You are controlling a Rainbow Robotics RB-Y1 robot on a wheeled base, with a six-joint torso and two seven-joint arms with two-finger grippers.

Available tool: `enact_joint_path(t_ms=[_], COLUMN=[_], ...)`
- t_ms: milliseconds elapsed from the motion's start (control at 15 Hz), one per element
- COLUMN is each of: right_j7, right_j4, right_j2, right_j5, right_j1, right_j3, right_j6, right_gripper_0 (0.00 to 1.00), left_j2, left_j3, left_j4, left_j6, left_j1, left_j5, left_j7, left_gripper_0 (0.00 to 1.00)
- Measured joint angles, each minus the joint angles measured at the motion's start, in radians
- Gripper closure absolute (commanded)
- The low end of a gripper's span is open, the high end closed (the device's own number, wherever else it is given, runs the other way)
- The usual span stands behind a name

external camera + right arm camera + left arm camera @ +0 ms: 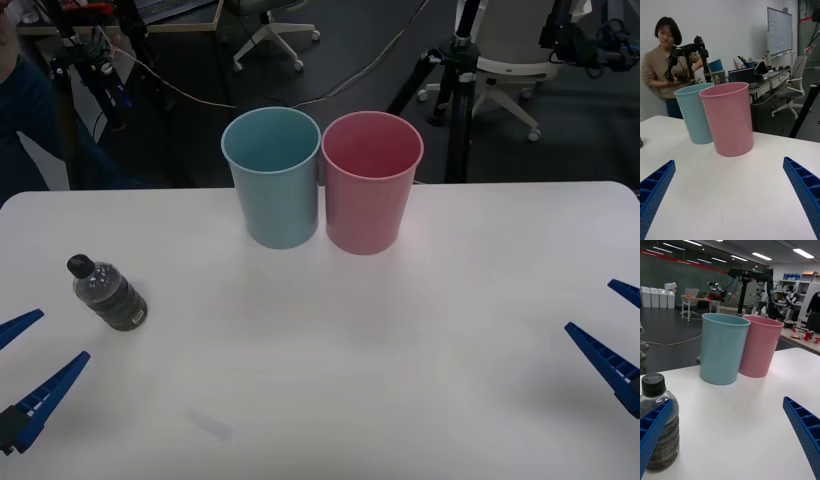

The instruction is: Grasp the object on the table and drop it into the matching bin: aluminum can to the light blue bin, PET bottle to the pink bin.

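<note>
The PET bottle [108,292] is seen standing upright on the white table [400,350], at about nine o'clock from the table's middle in the front view, its black cap [80,265] on top and its lower part dark. The light blue bin [272,178] and the pink bin [371,182] are set side by side at twelve o'clock, touching or nearly so, the blue one on the robot's left; both are well apart from the bottle.

The left hand [32,362] is held raised at about eight o'clock, just beside the bottle, its blue ribbed fingers spread and nothing grasped. In the left wrist view one finger [653,427] overlaps the bottle [660,423]; contact cannot be told.

The right hand [620,335] is kept at about four o'clock near the table's edge, released as well, far from the bottle.
</note>
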Motion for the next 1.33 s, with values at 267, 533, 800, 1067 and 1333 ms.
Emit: enact_joint_path(t_ms=[267, 533, 800, 1067, 1333], right_j7=[0.0, 0.0, 0.0, 0.0, 0.0], right_j4=[0.0, 0.0, 0.0, 0.0, 0.0], right_j2=[0.0, 0.0, 0.0, 0.0, 0.0], right_j5=[0.0, 0.0, 0.0, 0.0, 0.0], right_j1=[0.0, 0.0, 0.0, 0.0, 0.0], right_j3=[0.0, 0.0, 0.0, 0.0, 0.0], right_j6=[0.0, 0.0, 0.0, 0.0, 0.0], right_gripper_0=[0.0, 0.0, 0.0, 0.0, 0.0], left_j2=[0.0, 0.0, 0.006, 0.009, 0.028], left_j3=[-0.012, -0.057, -0.096, -0.123, -0.145], left_j4=[0.014, 0.034, 0.162, 0.278, 0.394], left_j6=[0.066, 0.188, 0.199, 0.193, 0.186], left_j1=[0.028, 0.056, -0.004, -0.087, -0.198], left_j5=[0.014, 0.059, 0.113, 0.138, 0.14], left_j7=[-0.095, -0.225, -0.343, -0.398, -0.424], left_gripper_0=[0.0, 0.0, 0.0, 0.0, 0.0])
